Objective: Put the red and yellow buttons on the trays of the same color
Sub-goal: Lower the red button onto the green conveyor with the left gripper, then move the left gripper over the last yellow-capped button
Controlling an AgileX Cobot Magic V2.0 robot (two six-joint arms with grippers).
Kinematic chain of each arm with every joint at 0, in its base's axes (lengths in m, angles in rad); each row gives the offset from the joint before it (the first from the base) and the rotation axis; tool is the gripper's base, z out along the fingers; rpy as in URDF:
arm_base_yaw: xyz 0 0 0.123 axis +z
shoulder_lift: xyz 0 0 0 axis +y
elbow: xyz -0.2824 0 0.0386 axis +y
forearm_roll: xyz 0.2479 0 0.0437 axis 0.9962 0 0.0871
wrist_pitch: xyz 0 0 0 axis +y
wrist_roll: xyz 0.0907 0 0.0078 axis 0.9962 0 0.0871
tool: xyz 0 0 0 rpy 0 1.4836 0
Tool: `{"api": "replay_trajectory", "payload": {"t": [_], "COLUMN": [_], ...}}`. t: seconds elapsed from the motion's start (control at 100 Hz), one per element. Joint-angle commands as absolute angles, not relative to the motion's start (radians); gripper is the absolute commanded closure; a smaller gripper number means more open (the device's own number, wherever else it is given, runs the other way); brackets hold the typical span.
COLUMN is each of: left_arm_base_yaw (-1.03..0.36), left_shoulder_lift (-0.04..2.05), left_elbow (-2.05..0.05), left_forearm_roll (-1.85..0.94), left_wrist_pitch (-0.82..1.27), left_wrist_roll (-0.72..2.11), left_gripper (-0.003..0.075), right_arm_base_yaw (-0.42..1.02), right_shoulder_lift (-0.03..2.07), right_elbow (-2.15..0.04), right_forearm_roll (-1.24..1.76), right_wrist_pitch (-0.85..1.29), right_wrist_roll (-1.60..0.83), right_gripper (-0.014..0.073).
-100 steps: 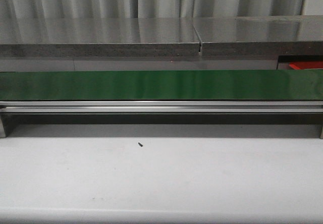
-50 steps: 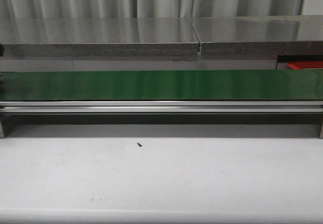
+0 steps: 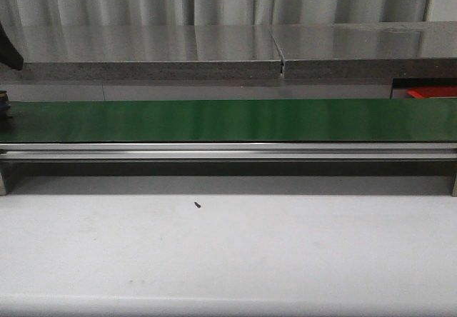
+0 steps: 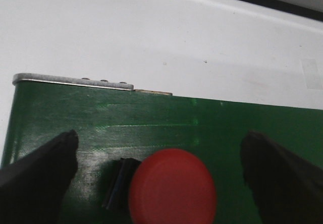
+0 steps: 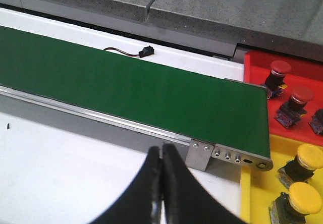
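Note:
A red button (image 4: 172, 186) with a black base (image 4: 118, 183) lies on the green belt (image 4: 202, 123) near its end. My left gripper (image 4: 160, 141) is open, one finger on each side of the button and neither touching it. My right gripper (image 5: 161, 151) is shut on nothing above the white table, near the belt's other end. Beside that end sit the red tray (image 5: 257, 62), holding red buttons (image 5: 302, 94), and the yellow tray (image 5: 246, 193), holding yellow buttons (image 5: 310, 157). In the front view only a dark part of the left arm (image 3: 8, 49) shows.
The green belt (image 3: 228, 121) spans the front view with a metal rail below it. A grey counter (image 3: 143, 53) runs behind. A small black speck (image 3: 197, 204) lies on the white table. A black sensor with a wire (image 5: 146, 51) lies behind the belt.
A dark part of the left arm has come into the front view at the left edge. So has the button's black base, on the belt.

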State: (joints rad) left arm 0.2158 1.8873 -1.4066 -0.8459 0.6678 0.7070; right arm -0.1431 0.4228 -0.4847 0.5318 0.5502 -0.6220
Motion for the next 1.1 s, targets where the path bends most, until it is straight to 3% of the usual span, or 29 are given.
{"api": "replay_trajectory", "payload": {"t": [0.0,0.09,0.36,0.62,1.09], "left_arm_base_yaw": [0.211,0.211,0.283,0.386,0.473], "left_shoulder_lift": [1.821,1.799,1.782,1.800,2.032], "left_elbow": [-1.430,-1.432,-1.570,-1.677,-1.809], "left_forearm_roll": [-0.900,-0.893,-0.865,-0.561,-0.557], "left_wrist_pitch": [0.657,0.638,0.677,0.624,0.596], "left_wrist_roll": [0.715,0.717,0.717,0.591,0.565], "left_gripper": [0.0027,0.0060,0.0062,0.0062,0.0062], "right_arm_base_yaw": [-0.142,-0.142,-0.142,-0.142,-0.142], "right_shoulder_lift": [0.425,0.425,0.425,0.425,0.425], "right_elbow": [-0.510,-0.510,-0.510,-0.510,-0.510], "right_forearm_roll": [0.546,0.546,0.546,0.546,0.546], "right_wrist_pitch": [0.491,0.491,0.491,0.491,0.491], "right_wrist_roll": [-0.631,-0.631,-0.631,-0.631,-0.631], "right_gripper": [0.0662,0.0662,0.0662,0.0662,0.0662]}}
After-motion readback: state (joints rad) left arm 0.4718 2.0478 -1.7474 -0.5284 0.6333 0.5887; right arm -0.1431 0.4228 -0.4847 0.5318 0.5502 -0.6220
